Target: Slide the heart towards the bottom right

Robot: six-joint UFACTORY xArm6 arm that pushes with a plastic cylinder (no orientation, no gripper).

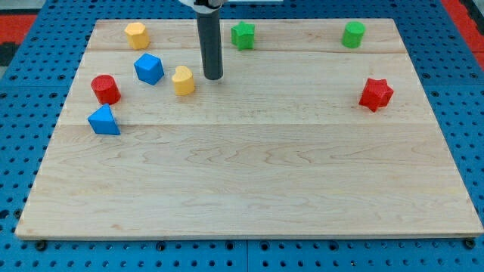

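1. Step in hand: approach. My tip point(213, 77) stands just right of the yellow heart point(182, 80), slightly above it in the view; contact cannot be confirmed.
2. No hand on this rig, only a rod, so there is no open or closed state to tell.
3. Next move, as judged: bring the tip round to the heart's upper left, then push diagonally across the desk point(249, 189).
4. Heart: yellow, small, upper-left area, beside the blue block point(149, 69).
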